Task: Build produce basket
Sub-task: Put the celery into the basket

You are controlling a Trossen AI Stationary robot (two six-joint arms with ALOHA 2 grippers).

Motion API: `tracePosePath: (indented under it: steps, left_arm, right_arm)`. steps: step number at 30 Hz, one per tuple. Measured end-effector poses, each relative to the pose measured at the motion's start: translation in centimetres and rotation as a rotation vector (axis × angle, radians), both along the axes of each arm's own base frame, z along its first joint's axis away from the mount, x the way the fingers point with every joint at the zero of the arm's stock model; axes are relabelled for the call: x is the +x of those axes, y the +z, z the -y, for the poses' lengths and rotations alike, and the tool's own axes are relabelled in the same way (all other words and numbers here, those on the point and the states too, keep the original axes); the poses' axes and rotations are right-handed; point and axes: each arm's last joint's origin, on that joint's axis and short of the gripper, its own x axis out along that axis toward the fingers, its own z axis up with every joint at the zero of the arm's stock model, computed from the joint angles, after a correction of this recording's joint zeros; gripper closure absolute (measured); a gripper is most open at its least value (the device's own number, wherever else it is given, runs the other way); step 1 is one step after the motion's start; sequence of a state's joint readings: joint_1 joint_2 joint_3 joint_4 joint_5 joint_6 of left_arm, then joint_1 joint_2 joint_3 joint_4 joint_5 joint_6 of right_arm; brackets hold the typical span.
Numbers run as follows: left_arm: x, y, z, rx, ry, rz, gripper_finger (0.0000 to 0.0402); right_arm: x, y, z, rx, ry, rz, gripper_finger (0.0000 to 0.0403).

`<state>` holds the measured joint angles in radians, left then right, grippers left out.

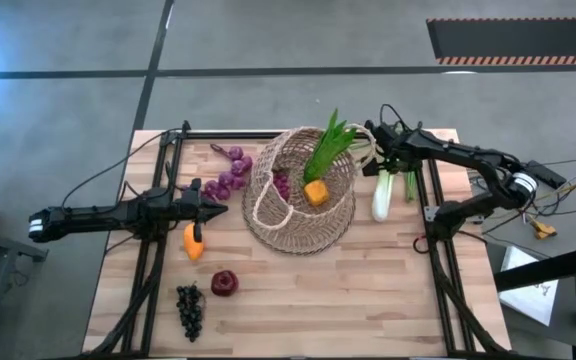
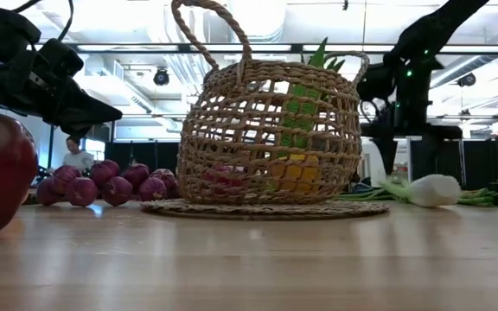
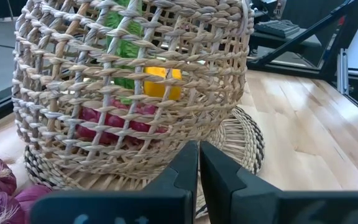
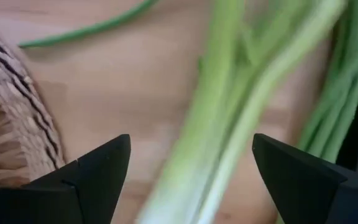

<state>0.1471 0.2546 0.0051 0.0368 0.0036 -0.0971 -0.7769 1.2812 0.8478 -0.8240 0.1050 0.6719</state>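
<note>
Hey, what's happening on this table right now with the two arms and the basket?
Two robot arms are filling a round tan wicker basket with produce. It already holds a green leafy stalk, an orange piece and something purple-red. The right end effector is open above the white-and-green leek lying beside the basket, apparently about to pick it up. The left end effector waits shut, facing the basket. Red onions, an orange fruit, a dark red apple and dark grapes are on the wooden table.

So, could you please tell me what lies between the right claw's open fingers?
In the right wrist view, the leek's pale green stalk lies on the table between the right claw's fingers, ungripped.
</note>
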Motion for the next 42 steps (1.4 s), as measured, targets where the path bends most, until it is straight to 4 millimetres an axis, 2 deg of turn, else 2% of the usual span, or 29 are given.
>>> tracePosePath:
  steps: [4,8,16,26,32,38,42]
  left_arm:
    - [0.0,0.0,0.0,0.000,0.000,0.000,0.0402]
    - [0.0,0.0,0.0,0.000,0.000,0.000,0.0402]
    - [0.0,0.0,0.0,0.000,0.000,0.000,0.0402]
    - [0.0,0.0,0.0,0.000,0.000,0.000,0.0402]
    - [0.0,0.0,0.0,0.000,0.000,0.000,0.0402]
    - [0.0,0.0,0.0,0.000,0.000,0.000,0.0402]
    - [0.0,0.0,0.0,0.000,0.000,0.000,0.0402]
  right_arm:
    - [-0.1,-0.2,-0.6,0.030,-0.049,-0.018,0.0074]
    - [0.6,-1.6,-0.8,0.036,-0.044,-0.037,0.0071]
    - [1.5,-4.5,0.1,0.066,-0.008,-0.120,0.0022]
    - [1.7,-6.0,0.5,0.037,0.034,-0.212,0.0023]
    - [1.4,-6.6,0.3,0.033,0.076,-0.221,0.0087]
    - [1.2,-7.2,0.0,0.032,0.105,-0.211,0.0181]
    - [1.1,-6.8,0.0,0.004,0.119,-0.225,0.0253]
